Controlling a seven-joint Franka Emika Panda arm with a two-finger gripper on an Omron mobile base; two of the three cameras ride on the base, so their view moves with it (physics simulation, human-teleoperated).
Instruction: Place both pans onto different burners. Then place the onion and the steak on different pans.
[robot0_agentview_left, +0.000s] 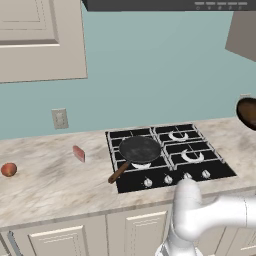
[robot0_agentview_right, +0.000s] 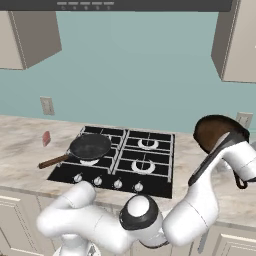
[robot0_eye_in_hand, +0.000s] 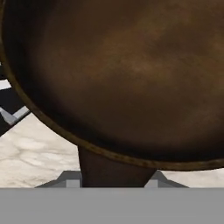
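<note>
The black pan (robot0_agentview_left: 139, 149) (robot0_agentview_right: 90, 146) with its brown wooden handle rests on the front-left burner of the cooktop (robot0_agentview_left: 220, 170) (robot0_agentview_right: 155, 185). The two right-hand burners (robot0_agentview_left: 192, 156) (robot0_agentview_right: 142, 166) are bare. To the right of the cooktop, the reddish-brown pan (robot0_agentview_left: 247, 112) (robot0_agentview_right: 216, 131) (robot0_eye_in_hand: 131, 74) hangs tilted in the air over the counter. My gripper (robot0_eye_in_hand: 113, 181) is shut on its short dark handle (robot0_eye_in_hand: 114, 170). The steak (robot0_agentview_left: 78, 153) (robot0_agentview_right: 46, 138) lies on the counter left of the cooktop. Further left sits the onion (robot0_agentview_left: 8, 169).
The marble counter (robot0_agentview_left: 50, 185) (robot0_agentview_right: 20, 150) runs along both sides of the cooktop. Wall cabinets (robot0_agentview_left: 40, 40) (robot0_agentview_right: 237, 40) and a range hood (robot0_agentview_right: 145, 5) hang above. An outlet (robot0_agentview_left: 59, 118) is on the wall behind the steak.
</note>
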